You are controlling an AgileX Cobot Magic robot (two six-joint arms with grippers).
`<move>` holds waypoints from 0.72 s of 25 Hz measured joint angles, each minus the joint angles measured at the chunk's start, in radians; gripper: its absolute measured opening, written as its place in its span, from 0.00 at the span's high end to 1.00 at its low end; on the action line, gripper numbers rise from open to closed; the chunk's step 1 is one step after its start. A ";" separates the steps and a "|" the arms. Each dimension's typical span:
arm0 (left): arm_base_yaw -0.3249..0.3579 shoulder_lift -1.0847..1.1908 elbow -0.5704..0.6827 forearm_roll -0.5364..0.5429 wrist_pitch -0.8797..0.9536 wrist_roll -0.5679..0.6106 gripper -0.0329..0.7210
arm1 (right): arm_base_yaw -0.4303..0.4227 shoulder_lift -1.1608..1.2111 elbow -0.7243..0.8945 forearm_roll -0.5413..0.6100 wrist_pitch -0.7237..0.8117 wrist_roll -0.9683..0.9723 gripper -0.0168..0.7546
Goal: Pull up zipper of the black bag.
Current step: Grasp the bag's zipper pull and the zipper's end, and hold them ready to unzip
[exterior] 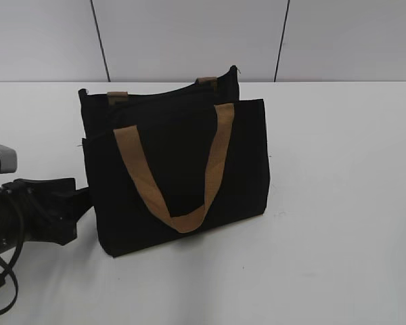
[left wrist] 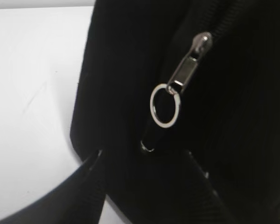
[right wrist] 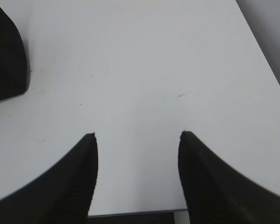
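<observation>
The black bag [exterior: 183,156] stands upright mid-table, tan handles hanging over its front. In the left wrist view its end panel [left wrist: 121,56] fills the middle and right of the frame. The zipper pull [left wrist: 183,72], a silver tab with a round ring, hangs there. My left gripper [left wrist: 144,156] is open, its fingers on either side of the bag's end, tips just short of the ring. In the exterior view it [exterior: 74,193] is at the bag's left edge. My right gripper [right wrist: 137,135] is open and empty over bare table, with the bag's corner [right wrist: 4,56] at the upper left.
The white table [exterior: 338,203] runs to a grey panelled wall behind. The left arm's body and a cable loop [exterior: 3,284] lie at the lower left. The table's far edge shows in the right wrist view [right wrist: 266,56].
</observation>
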 joint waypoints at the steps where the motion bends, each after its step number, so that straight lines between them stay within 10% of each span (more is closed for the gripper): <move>1: 0.000 0.014 -0.004 0.016 -0.011 0.000 0.44 | 0.000 0.000 0.000 0.000 0.000 0.000 0.42; 18: -0.001 0.144 -0.140 0.080 -0.013 -0.001 0.47 | 0.000 0.000 0.000 0.000 0.000 0.005 0.42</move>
